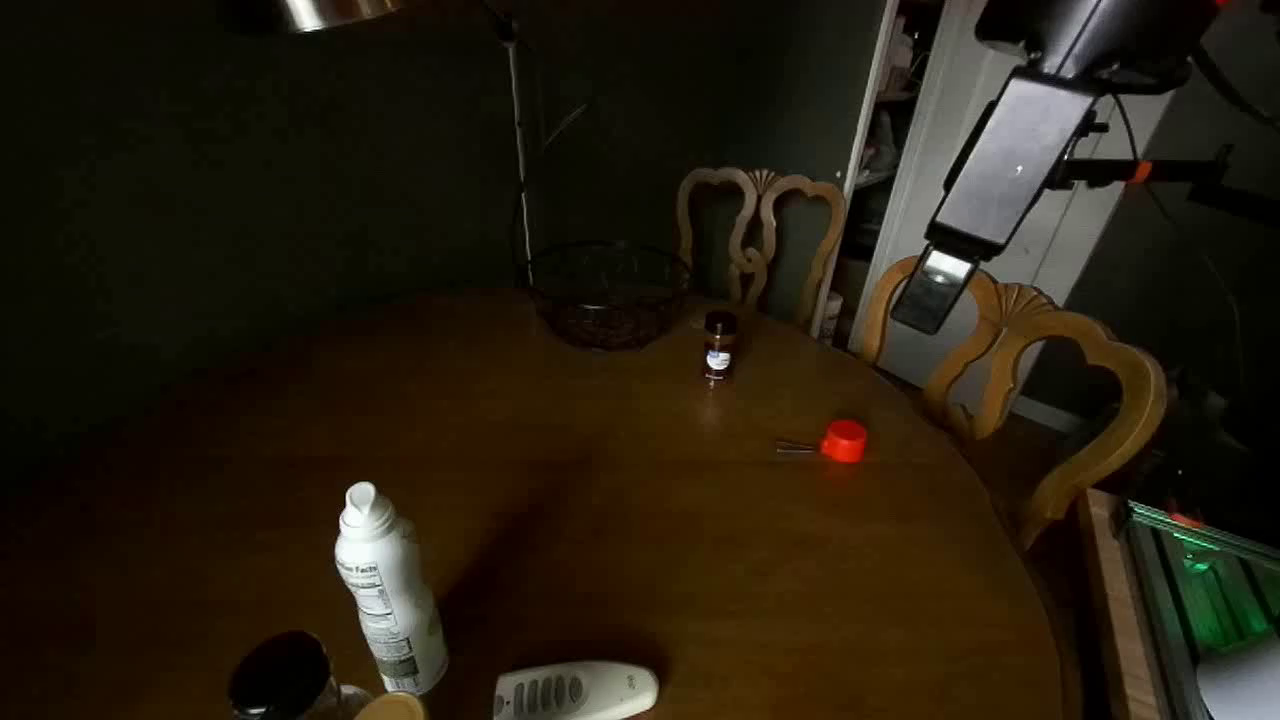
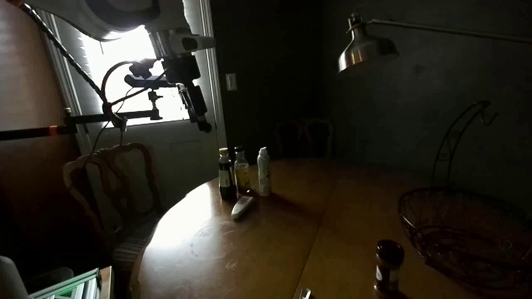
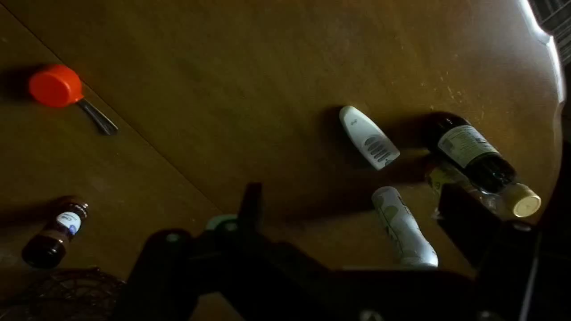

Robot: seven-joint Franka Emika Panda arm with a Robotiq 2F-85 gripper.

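My gripper [image 3: 354, 203] is open and empty, with its two fingers wide apart, high above the wooden table. It also shows in both exterior views [image 1: 935, 290] [image 2: 203, 124]. A white spray bottle [image 3: 403, 227] stands on the table and appears between the fingers in the wrist view, well below them. Near it are a white remote [image 3: 368, 137], a dark bottle with a yellow cap [image 3: 473, 147] and a clear bottle with a yellow label [image 2: 242, 172]. A red cup with a metal handle [image 3: 54, 85] and a dark jar [image 3: 55, 232] lie farther off.
A black wire basket [image 1: 600, 335] with a tall hook [image 2: 451, 133] stands by the jar. A metal lamp [image 2: 368, 50] hangs above the table [image 1: 600, 560]. Wooden chairs [image 1: 1075, 335] stand round the edge. A framed base with green light [image 1: 1205, 580] is beside the table.
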